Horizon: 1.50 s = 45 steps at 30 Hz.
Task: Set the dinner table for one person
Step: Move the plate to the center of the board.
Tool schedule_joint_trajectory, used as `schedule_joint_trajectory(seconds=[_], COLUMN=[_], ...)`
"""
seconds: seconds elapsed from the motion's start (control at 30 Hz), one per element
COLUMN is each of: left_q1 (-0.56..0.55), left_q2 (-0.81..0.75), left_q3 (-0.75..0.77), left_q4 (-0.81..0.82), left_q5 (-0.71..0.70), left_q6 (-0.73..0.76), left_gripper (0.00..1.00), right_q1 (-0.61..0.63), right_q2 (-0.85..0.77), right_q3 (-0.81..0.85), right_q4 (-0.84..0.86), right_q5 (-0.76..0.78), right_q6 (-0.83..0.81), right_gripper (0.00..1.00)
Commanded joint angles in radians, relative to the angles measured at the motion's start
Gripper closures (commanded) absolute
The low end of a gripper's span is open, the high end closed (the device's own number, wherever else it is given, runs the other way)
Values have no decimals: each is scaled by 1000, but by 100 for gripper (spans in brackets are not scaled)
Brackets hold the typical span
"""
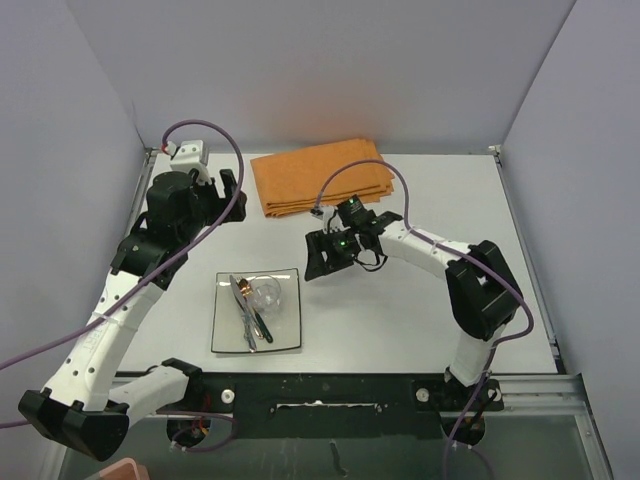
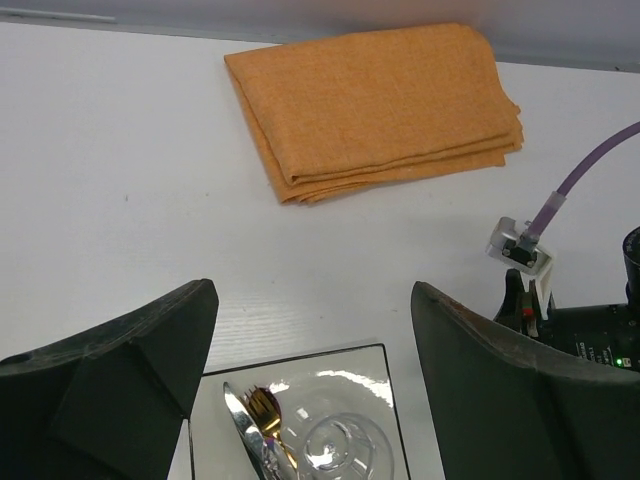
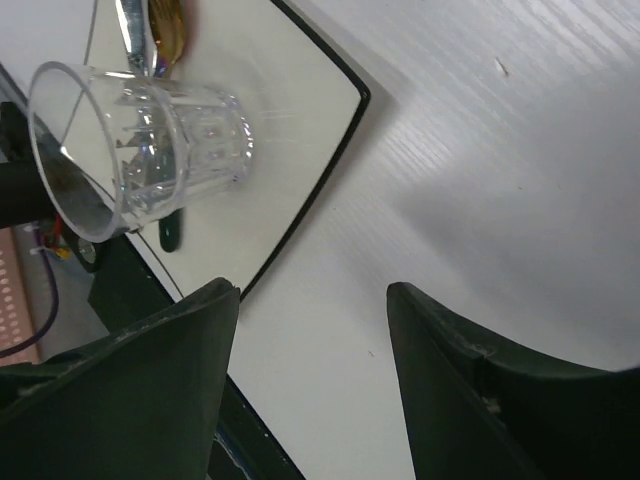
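Note:
The dinner table [image 1: 420,320] is a wide matte white-grey top. A square white plate [image 1: 284,335] near its front holds a clear glass [image 1: 264,291] standing upright, a silver knife [image 1: 240,305] and a gold fork [image 2: 266,412]. An orange folded cloth [image 1: 320,175] lies at the back. My left gripper [image 1: 232,193] is open and empty, behind the plate and left of the cloth. My right gripper [image 1: 322,258] is open and empty, just right of the plate's far corner. The right wrist view shows the glass [image 3: 140,140] and the plate [image 3: 270,170].
Grey walls close in the back and both sides. A metal rail with the arm bases runs along the front edge [image 1: 330,390]. A purple cable [image 1: 370,170] loops over the cloth's right end.

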Motion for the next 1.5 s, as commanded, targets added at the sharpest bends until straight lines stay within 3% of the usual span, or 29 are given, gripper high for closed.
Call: schedule_joint_trajectory(seconds=[0.0, 0.2, 0.33, 0.73, 1.2, 1.33, 1.4, 1.47], left_q1=[-7, -20, -35, -54, -57, -57, -56, -57], left_q2=[-4, 8, 15, 33, 10, 2, 3, 1], left_q3=[49, 80, 98, 115, 111, 113, 118, 123], left_q4=[14, 9, 2, 0, -6, -7, -9, -9], left_q5=[-1, -6, -16, -30, -40, -44, -44, -44], left_q6=[21, 36, 51, 70, 68, 68, 68, 68], left_gripper=[22, 22, 22, 21, 21, 21, 21, 21], right_q1=[-17, -93, -104, -85, -16, -10, -10, -12], right_q2=[-4, 76, 140, 252, 328, 341, 342, 343], right_q3=[-76, -286, -296, -250, -192, -189, -192, -190], right_q4=[308, 876, 972, 1045, 928, 895, 881, 866], right_q5=[-168, -303, -310, -314, -293, -287, -290, -296], right_q6=[127, 446, 503, 553, 491, 470, 460, 447], right_gripper=[38, 40, 44, 48, 54, 64, 78, 97])
